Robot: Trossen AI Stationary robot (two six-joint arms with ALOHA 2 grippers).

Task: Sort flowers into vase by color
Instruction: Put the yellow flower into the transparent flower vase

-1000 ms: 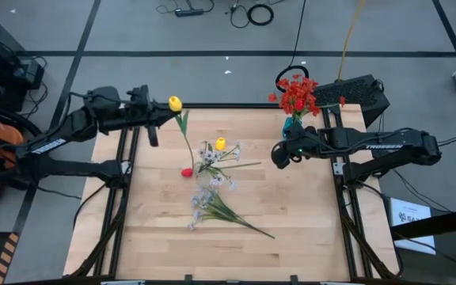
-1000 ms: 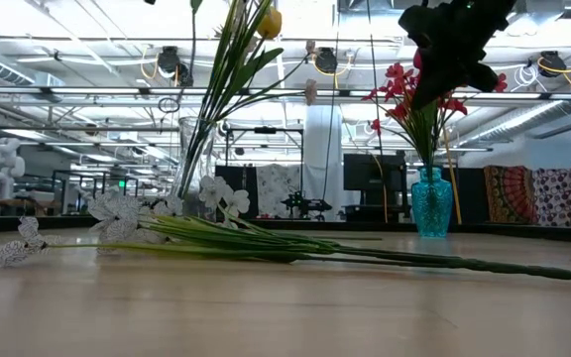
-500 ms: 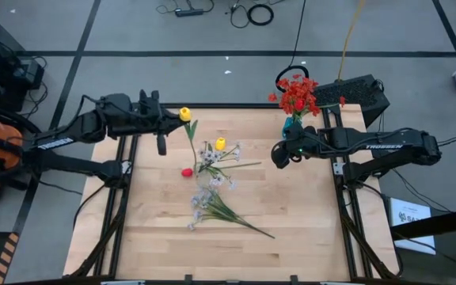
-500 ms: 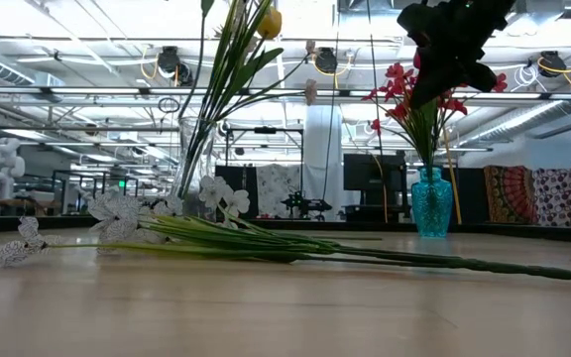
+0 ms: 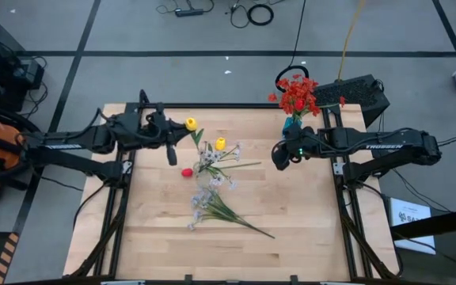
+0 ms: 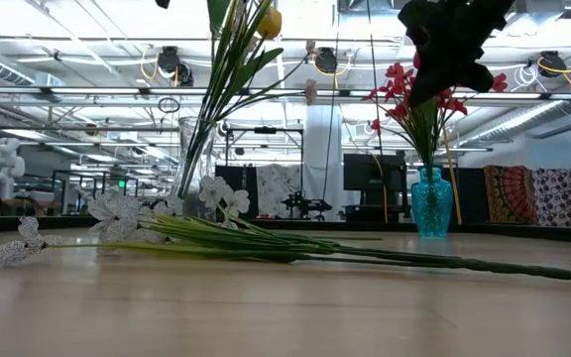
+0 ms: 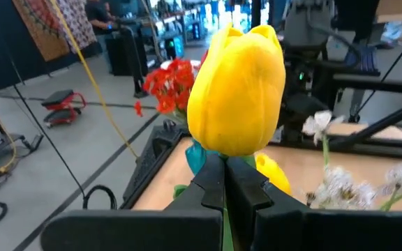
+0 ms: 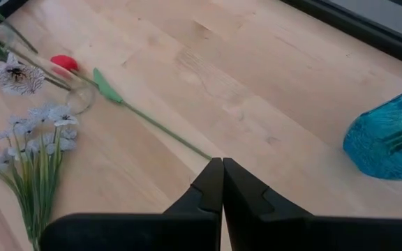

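Upper left of the high view, the left end effector (image 5: 182, 131) pinches the yellow tulip (image 5: 191, 123) just under its bud; the light, springy stalk may sway. The right end effector (image 5: 276, 156) hovers shut beside the vase (image 5: 292, 123).

Pale white sprays (image 6: 117, 213) lie on the wooden desk (image 6: 266, 307), their green stalks (image 6: 365, 253) running along it toward the teal vase (image 6: 431, 203), which stands upright farther back holding red flowers (image 6: 409, 94). A yellow tulip bud (image 6: 269, 22) rises on tilted stems, and a dark arm (image 6: 454, 40) hangs above the vase (its hand cannot be made out).
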